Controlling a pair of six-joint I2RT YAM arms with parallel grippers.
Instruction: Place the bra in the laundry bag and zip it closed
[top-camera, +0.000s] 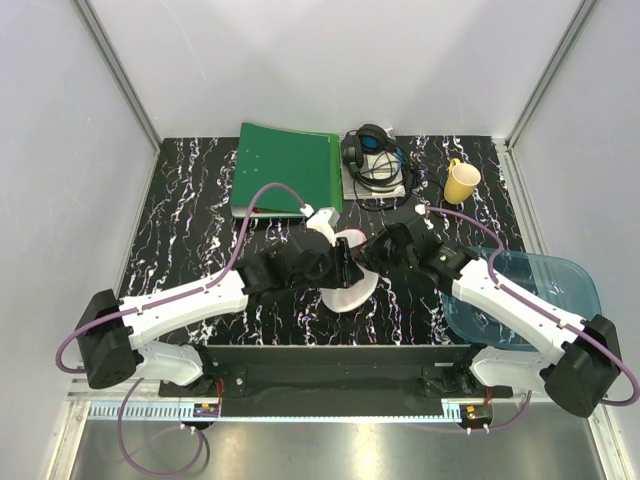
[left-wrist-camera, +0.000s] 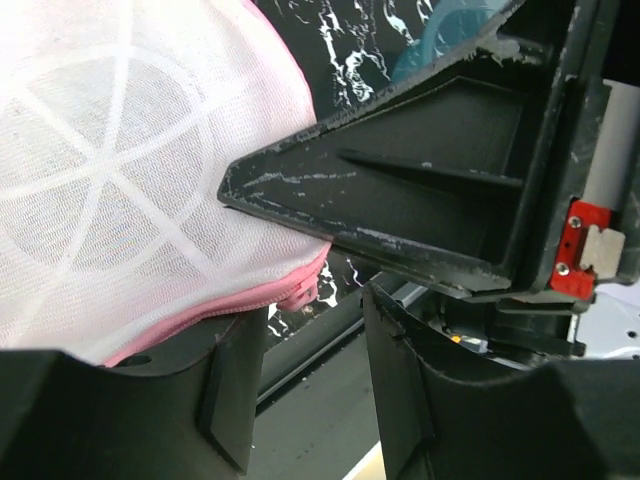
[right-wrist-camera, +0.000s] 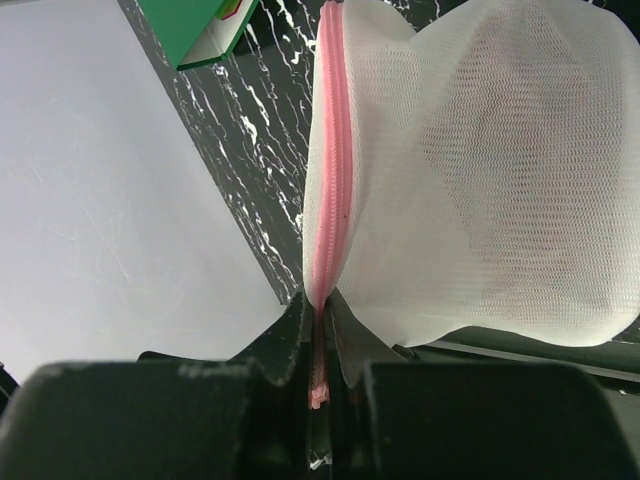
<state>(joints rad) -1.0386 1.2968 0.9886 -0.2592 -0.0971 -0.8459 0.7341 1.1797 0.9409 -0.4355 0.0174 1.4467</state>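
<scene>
The laundry bag (top-camera: 352, 290), a white mesh pouch with a pink zip edge, is held up between both grippers at the table's middle. My right gripper (top-camera: 372, 258) is shut on the end of the pink zip (right-wrist-camera: 330, 150); in the right wrist view the jaws (right-wrist-camera: 320, 305) pinch the zip tape, with the bag (right-wrist-camera: 500, 180) spreading beyond them. My left gripper (top-camera: 347, 265) is open; in the left wrist view (left-wrist-camera: 310, 318) its left finger sits under the bag's pink edge (left-wrist-camera: 230, 305) and nothing lies between the jaws. The bag (left-wrist-camera: 110, 180) fills the upper left there. The bra is not visible.
A green binder (top-camera: 288, 168) lies at the back left. Headphones on a book (top-camera: 372, 155) and a yellow cup (top-camera: 461, 182) stand at the back right. A translucent blue tray (top-camera: 530, 285) sits at the right, beside the right arm.
</scene>
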